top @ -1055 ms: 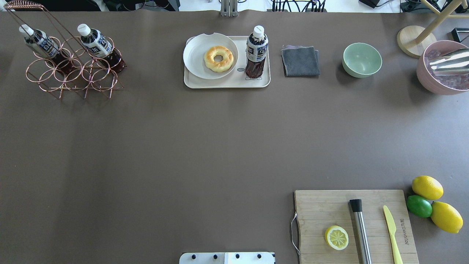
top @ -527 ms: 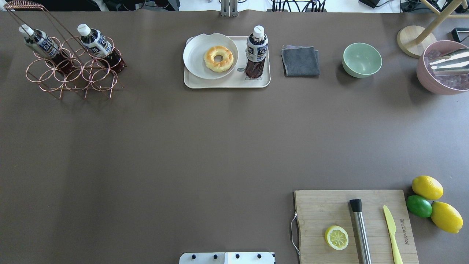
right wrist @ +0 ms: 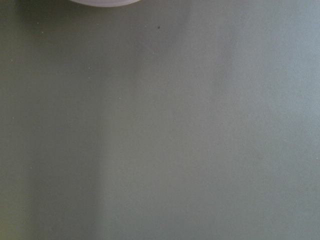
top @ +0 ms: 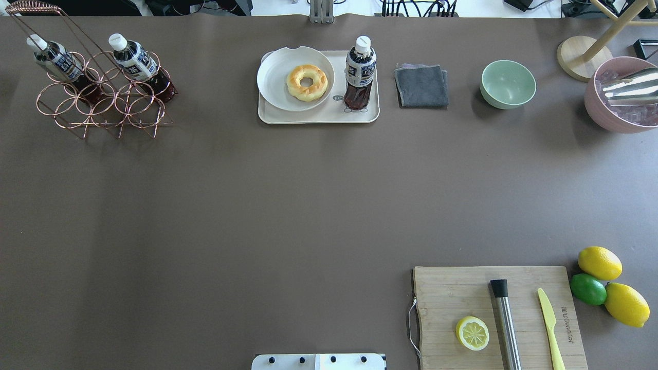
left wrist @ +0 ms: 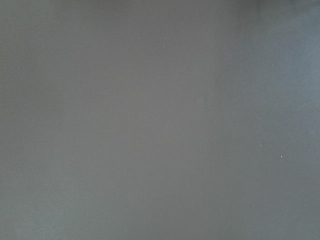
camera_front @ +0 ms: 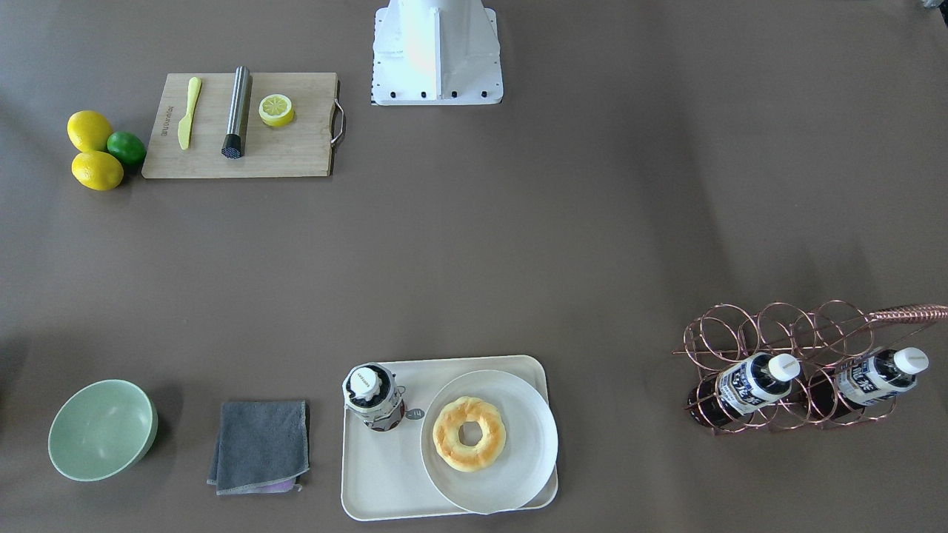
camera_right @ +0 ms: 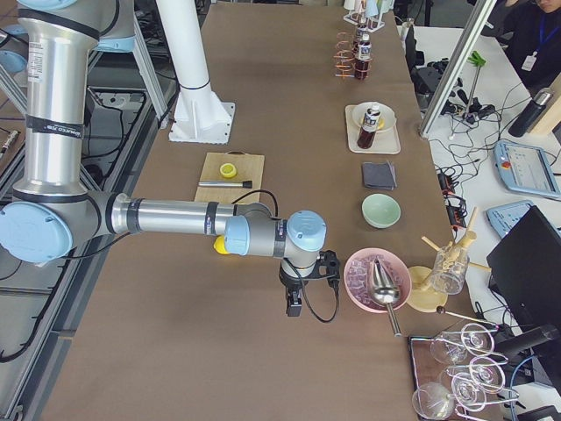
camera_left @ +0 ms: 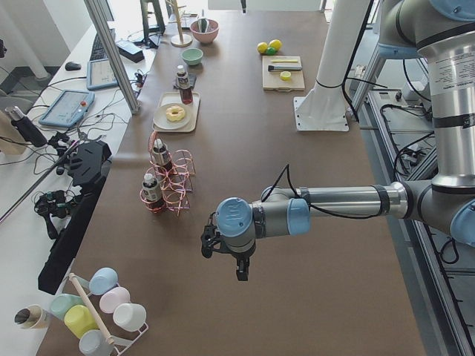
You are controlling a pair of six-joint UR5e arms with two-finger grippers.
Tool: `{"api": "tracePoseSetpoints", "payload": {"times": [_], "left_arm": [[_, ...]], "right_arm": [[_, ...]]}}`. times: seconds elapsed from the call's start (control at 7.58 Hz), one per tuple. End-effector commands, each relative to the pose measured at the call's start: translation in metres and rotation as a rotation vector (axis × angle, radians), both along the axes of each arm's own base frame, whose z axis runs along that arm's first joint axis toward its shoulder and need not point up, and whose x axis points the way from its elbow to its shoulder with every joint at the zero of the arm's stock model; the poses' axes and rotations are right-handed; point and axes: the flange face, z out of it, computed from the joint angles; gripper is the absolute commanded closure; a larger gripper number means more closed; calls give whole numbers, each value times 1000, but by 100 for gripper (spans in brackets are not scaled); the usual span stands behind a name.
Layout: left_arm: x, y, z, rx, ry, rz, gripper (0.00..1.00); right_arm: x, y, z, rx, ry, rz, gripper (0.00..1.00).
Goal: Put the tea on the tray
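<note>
One tea bottle stands upright on the right part of the cream tray, next to the bear drawing; it also shows in the front view on the tray. Two more identical tea bottles lean in the copper wire rack. My left gripper hangs over bare table past the rack, far from the tray. My right gripper hangs beside the pink bowl. They show only in the side views, so I cannot tell whether either is open or shut.
A round white plate with a doughnut fills the tray's left part. A grey cloth, green bowl and pink bowl stand to the right. A cutting board with lemon half, muddler and knife lies near right.
</note>
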Motion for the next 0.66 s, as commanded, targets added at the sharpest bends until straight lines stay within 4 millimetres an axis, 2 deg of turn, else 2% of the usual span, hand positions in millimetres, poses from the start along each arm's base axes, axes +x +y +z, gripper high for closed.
{"api": "tracePoseSetpoints", "payload": {"times": [0.0, 0.53], "left_arm": [[-2, 1, 1, 0, -1, -5, 1], [-5, 9, 5, -12, -1, -10, 1]], "right_arm": [[0, 0, 0, 1, -1, 0, 0], [-1, 3, 0, -2, -15, 0, 0]]}}
